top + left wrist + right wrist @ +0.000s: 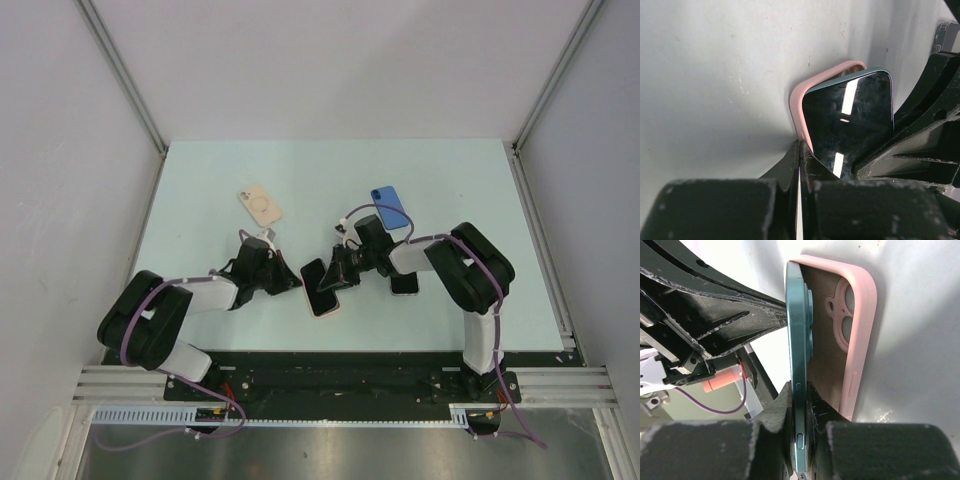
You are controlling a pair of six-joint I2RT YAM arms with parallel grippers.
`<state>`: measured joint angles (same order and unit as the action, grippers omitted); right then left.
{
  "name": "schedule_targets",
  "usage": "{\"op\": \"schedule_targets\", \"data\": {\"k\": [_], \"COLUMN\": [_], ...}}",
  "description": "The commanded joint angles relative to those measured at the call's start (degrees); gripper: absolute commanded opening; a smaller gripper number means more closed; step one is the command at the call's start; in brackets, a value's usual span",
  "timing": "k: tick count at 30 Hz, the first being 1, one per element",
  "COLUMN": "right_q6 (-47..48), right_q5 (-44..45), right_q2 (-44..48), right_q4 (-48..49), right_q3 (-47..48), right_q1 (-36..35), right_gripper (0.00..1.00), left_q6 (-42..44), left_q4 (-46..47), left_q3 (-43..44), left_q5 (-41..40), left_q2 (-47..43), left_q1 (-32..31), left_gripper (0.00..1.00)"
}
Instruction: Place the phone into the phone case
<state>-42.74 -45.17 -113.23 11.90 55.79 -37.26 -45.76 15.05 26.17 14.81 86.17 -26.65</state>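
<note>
A teal phone (797, 340) with a dark screen (850, 120) stands on edge, tilted, half inside a pink phone case (862, 315). My right gripper (800, 395) is shut on the phone's long edge, over its side buttons. The case's camera cut-out faces the phone's back, with a gap between them on that side. My left gripper (801, 150) is shut on nothing, its tips against the outside of the pink case's side wall (799, 107). In the top view the phone and case (320, 290) sit between the left gripper (290, 283) and the right gripper (335, 272), near the table's middle front.
A beige case (260, 205) lies behind the left gripper, and a blue phone-shaped thing (390, 207) lies behind the right one. A small dark object (405, 283) lies under the right arm. White walls enclose the pale green table (200, 180).
</note>
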Motion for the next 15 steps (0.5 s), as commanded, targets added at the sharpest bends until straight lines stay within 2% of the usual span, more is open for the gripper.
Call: {"op": "schedule_targets", "data": {"k": [1, 7, 15], "right_q6": [-7.09, -5.6, -2.09], "right_q5": [2.98, 4.64, 9.04], "right_q2": [-5.95, -4.99, -0.33], "right_q4": [10.68, 8.42, 2.25], "right_q3": [-1.03, -1.39, -1.3], "right_q1": [-3.35, -3.26, -2.82], "right_gripper": [0.0, 0.01, 0.18], "left_q6": [-3.54, -4.96, -4.25], "left_q4": [-1.43, -0.19, -7.21], "left_q3": [-2.88, -4.46, -2.1], "left_q5": [7.87, 7.34, 4.89], "left_q2": [6.47, 4.8, -1.96], "left_q1": [-9.91, -10.79, -10.87], "left_gripper": [0.0, 0.0, 0.04]}}
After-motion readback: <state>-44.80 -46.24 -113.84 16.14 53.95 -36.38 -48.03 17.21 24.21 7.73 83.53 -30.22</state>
